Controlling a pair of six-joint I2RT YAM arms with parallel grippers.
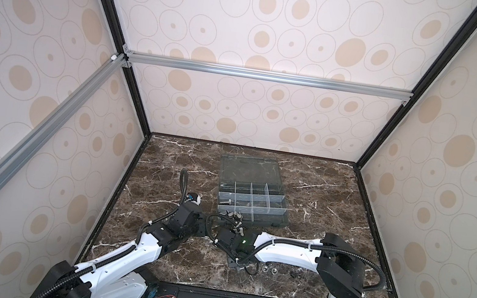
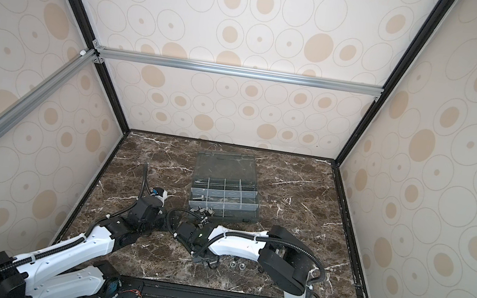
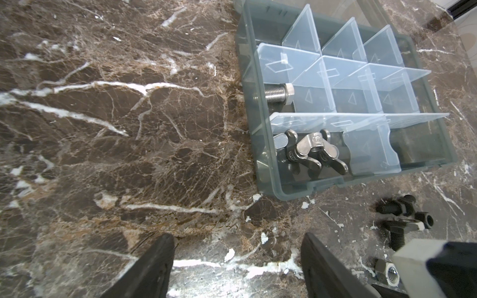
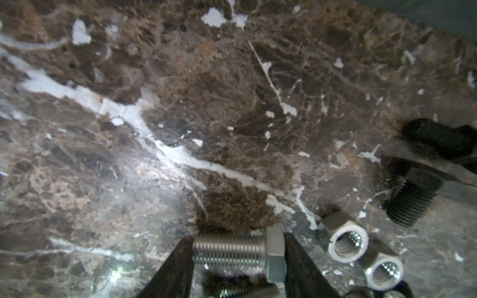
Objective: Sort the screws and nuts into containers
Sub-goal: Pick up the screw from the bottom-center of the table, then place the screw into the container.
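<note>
My right gripper [image 4: 238,245] is part open around a silver screw [image 4: 232,249]. It spans the screw end to end, thread tip to hex head, just above the marble. Two silver nuts [image 4: 348,240] lie right beside it, and black screws [image 4: 410,203] lie a little further off. The grey organiser box [image 3: 387,172] stands open. Winged nuts [image 3: 312,152] lie in the corner one of its containers, and a silver screw [image 3: 278,94] lies in the compartment behind that. My left gripper [image 3: 237,240] hangs open over bare marble beside the box's near corner.
In both top views the box [image 1: 271,220] sits mid-table with its clear lid [image 1: 247,165] folded flat behind it. My right arm [image 1: 286,250] reaches across in front of the box, and my left arm [image 1: 133,246] comes in from the near left. The same two silver nuts [image 1: 269,269] and small black pieces [image 1: 295,274] lie in front of the box. Patterned walls close off three sides.
</note>
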